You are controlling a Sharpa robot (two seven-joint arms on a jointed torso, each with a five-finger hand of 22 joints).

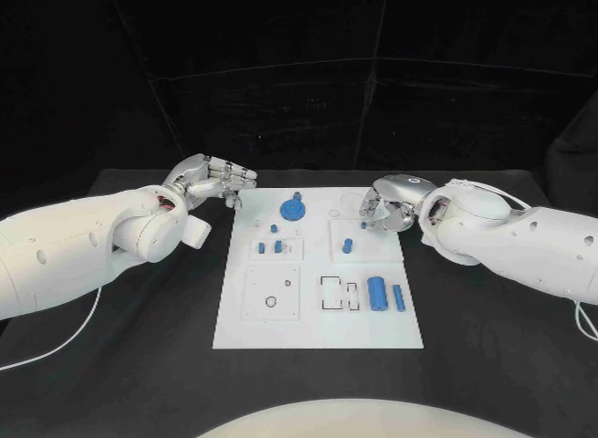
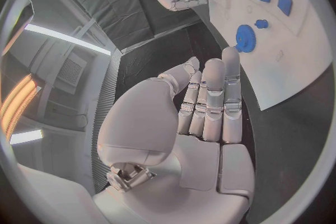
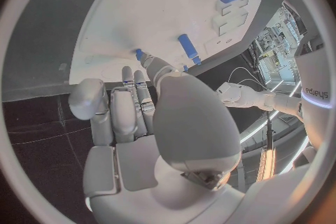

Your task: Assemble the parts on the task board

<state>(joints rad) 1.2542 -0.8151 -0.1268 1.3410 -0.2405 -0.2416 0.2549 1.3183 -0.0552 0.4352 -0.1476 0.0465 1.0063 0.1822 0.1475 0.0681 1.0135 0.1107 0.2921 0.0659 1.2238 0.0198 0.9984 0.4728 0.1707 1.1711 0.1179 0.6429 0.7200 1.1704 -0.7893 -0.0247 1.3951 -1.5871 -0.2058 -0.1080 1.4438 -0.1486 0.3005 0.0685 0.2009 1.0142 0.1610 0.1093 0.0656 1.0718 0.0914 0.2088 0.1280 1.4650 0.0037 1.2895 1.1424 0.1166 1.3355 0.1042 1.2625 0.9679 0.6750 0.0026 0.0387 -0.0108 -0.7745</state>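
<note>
Both hands at the board's far end, parts waiting.

We see the board (image 1: 319, 324) mid-surface (image 1: 141, 365), with the gear (image 1: 293, 210) at its far end, small pegs (image 1: 271, 246) nearer, and two cylinders (image 1: 379, 294) toward its right edge. Our left hand (image 1: 214, 179) hovers just off the board's far left corner, fingers straight and close together, holding nothing. Our right hand (image 1: 384, 205) sits over the far right corner, fingers curled; it pinches nothing. We judge a part pickup comes next: we should descend slowly and keep fingertips clear of neighbouring pegs. Open surface lies on both sides of the board for retreat.
</note>
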